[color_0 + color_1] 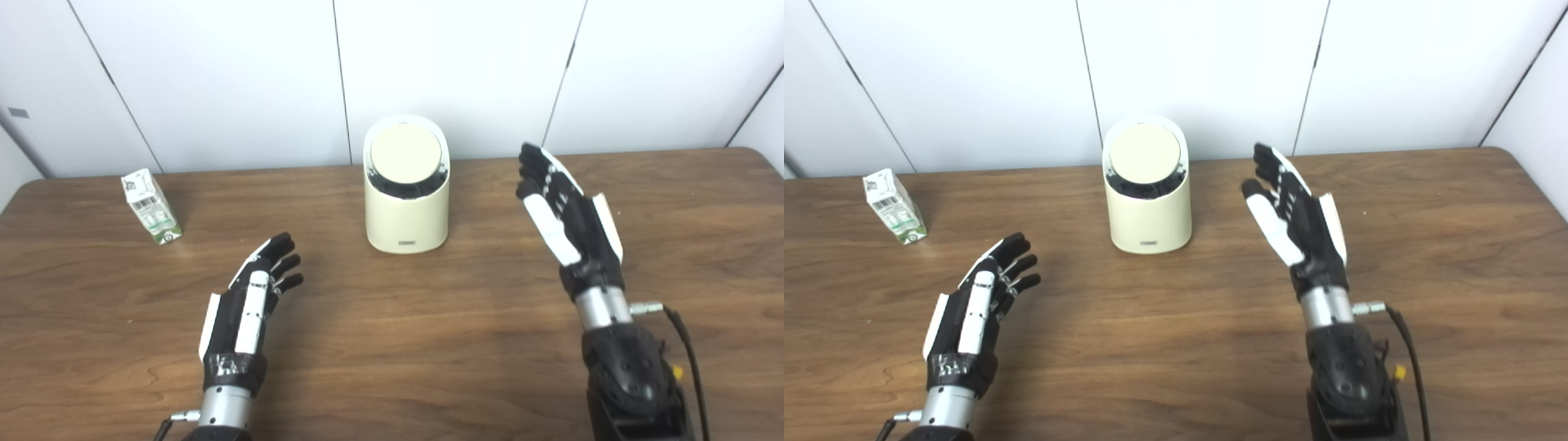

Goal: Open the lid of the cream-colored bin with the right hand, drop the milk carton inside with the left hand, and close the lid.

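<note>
Nothing begun: round lid (405,154) shut on the cream-coloured plastic bin (407,220).
Small green-and-white milk carton (150,207) stands untouched; left hand (248,306) and right hand (566,211) both spread, empty.

On the bench (392,343), the cream-colored bin (407,211) stands with its lid (405,154) shut. The milk carton (150,206) stands far left. Both the left robot hand (248,306) and the right robot hand (566,208) hover empty, fingers spread.

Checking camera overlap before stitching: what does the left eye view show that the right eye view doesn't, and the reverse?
Only the left eye view shows a small grey plate on the wall at far left. The right eye view shows more of the brown wooden table edge running down its right side. Both share the closed cream-colored plastic bin, the upright white-and-green milk carton, the open left hand and the open right hand.
</note>
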Robot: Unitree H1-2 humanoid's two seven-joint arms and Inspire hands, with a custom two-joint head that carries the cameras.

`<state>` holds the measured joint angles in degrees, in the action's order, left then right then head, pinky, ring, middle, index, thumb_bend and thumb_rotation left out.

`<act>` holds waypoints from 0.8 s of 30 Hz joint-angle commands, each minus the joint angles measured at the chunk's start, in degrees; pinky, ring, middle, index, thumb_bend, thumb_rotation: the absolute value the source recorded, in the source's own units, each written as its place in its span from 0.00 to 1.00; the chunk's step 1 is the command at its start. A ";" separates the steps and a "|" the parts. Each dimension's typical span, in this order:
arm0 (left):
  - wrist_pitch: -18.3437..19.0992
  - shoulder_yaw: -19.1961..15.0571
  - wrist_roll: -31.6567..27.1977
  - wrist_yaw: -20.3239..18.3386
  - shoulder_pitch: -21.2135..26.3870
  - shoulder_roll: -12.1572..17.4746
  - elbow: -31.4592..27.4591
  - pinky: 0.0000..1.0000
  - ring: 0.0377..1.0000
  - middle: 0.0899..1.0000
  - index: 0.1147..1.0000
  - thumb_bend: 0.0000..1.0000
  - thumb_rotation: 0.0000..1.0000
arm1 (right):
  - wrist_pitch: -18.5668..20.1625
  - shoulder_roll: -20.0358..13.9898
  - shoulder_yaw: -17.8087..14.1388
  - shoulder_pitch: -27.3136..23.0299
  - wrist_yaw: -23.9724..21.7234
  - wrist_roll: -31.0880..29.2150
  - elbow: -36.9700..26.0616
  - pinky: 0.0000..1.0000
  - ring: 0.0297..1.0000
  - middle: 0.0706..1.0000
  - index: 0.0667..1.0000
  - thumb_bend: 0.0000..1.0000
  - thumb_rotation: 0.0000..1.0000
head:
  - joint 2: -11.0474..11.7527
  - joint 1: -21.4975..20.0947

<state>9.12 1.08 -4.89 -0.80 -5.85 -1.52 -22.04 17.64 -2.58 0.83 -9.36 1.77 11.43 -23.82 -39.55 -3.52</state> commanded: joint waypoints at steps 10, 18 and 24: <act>-3.35 -0.05 -0.62 -0.59 1.19 -0.06 -0.04 0.80 0.84 0.86 0.86 0.25 0.82 | 6.01 -2.64 4.74 -13.17 -1.11 12.47 3.58 0.88 0.98 1.00 1.00 0.78 0.70 | 0.25 0.04; -3.67 0.08 -0.51 -0.51 0.95 -0.26 0.04 0.80 0.84 0.86 0.85 0.26 0.82 | 4.65 -3.90 7.18 -18.97 0.41 18.51 10.99 0.97 1.00 1.00 1.00 0.90 0.60 | 0.35 0.29; -3.44 0.16 -0.40 -0.34 0.75 -0.44 -0.23 0.80 0.84 0.86 0.85 0.26 0.82 | 5.18 -2.78 7.43 -21.66 1.97 20.02 15.43 1.00 1.00 1.00 1.00 0.87 0.52 | 0.30 0.42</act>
<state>7.75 1.08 -5.02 -0.96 -5.81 -1.58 -21.31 24.20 -5.67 8.29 -28.04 2.33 30.44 -7.60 -39.20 -3.08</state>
